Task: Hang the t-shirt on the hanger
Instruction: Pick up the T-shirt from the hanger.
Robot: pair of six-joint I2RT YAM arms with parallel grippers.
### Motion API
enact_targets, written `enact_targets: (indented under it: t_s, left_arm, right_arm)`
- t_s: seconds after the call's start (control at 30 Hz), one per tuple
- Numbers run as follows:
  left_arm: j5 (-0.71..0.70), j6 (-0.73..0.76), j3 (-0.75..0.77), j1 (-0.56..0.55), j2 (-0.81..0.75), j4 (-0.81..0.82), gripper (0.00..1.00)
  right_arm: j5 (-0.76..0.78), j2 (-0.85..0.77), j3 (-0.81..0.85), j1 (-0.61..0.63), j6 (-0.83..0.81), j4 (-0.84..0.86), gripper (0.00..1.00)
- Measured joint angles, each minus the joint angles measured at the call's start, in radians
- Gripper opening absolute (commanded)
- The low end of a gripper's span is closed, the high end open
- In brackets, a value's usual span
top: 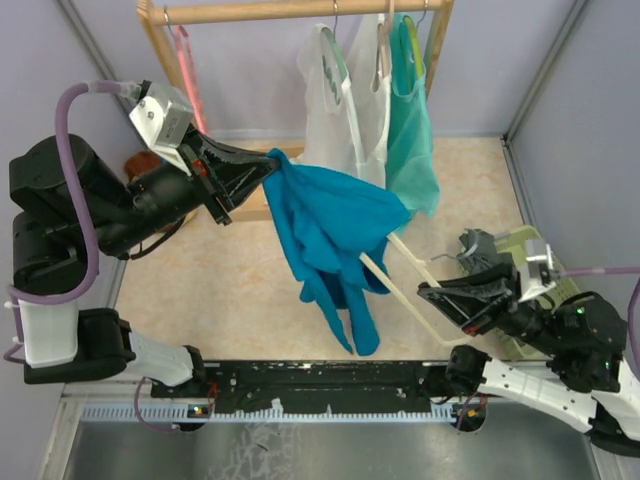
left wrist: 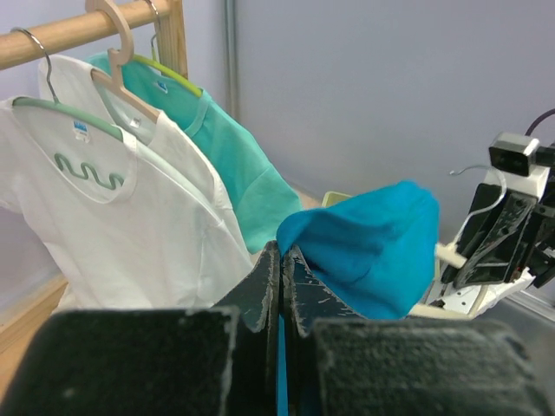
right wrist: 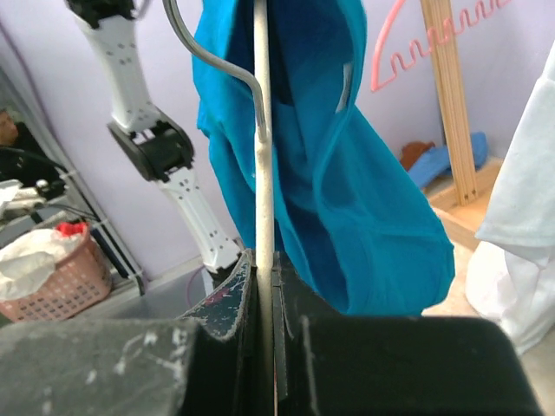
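The deep teal-blue t-shirt hangs in the air over the middle of the table, bunched and drooping. My left gripper is shut on its upper left edge; in the left wrist view blue cloth runs out from between the closed fingers. The cream hanger slants up from the lower right into the shirt. My right gripper is shut on its thin bar, whose far end goes inside the shirt. Its silver hook curves at the top of the right wrist view.
A wooden rack at the back carries white garments and a mint-green top on hangers, close behind the t-shirt. A pink hanger hangs at its left. A pink basket stands off the table.
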Motion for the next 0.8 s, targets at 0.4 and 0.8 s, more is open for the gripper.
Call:
enact_targets:
  t_s: [0.4, 0.8]
  left_arm:
    - [0.0, 0.0, 0.021, 0.0, 0.001, -0.01, 0.0]
    - [-0.002, 0.0, 0.021, 0.0, 0.01, -0.016, 0.0]
  right_arm:
    - [0.084, 0.197, 0.069, 0.0, -0.019, -0.176, 0.0]
    - [0.14, 0.112, 0.166, 0.0, -0.053, -0.228, 0.0]
